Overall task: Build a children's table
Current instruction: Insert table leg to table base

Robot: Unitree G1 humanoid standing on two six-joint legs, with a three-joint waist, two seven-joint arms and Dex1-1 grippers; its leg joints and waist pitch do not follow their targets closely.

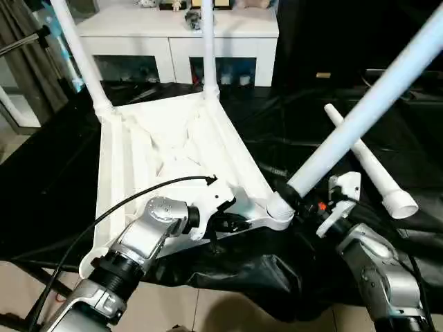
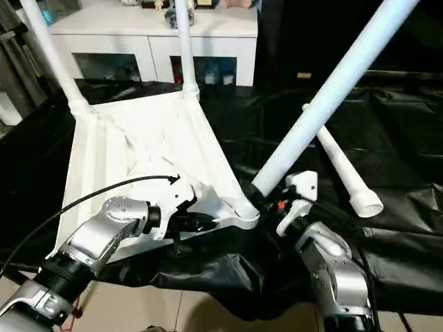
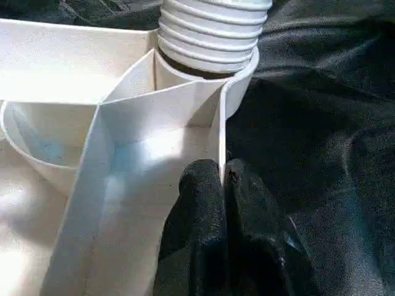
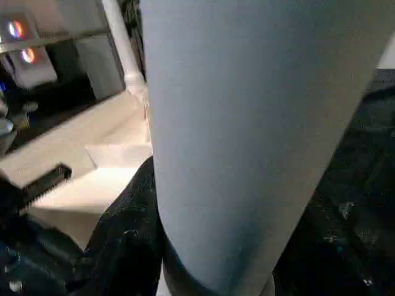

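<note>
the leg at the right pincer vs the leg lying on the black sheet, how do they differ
The leg at the right pincer slants steeply up with its lower end at the tabletop's near corner socket; the loose leg lies flat on the black sheet, away from the tabletop. The right pincer is at the first; nothing touches the second. Both are long white tapered tubes.

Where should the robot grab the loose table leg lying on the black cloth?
Probably around the middle of the loose leg, coming down from above. It is a long round tube lying flat on the black cloth, so fingers can close across it from either side. Its wide end flares too thick, and a middle grip should keep it from tipping.
</note>
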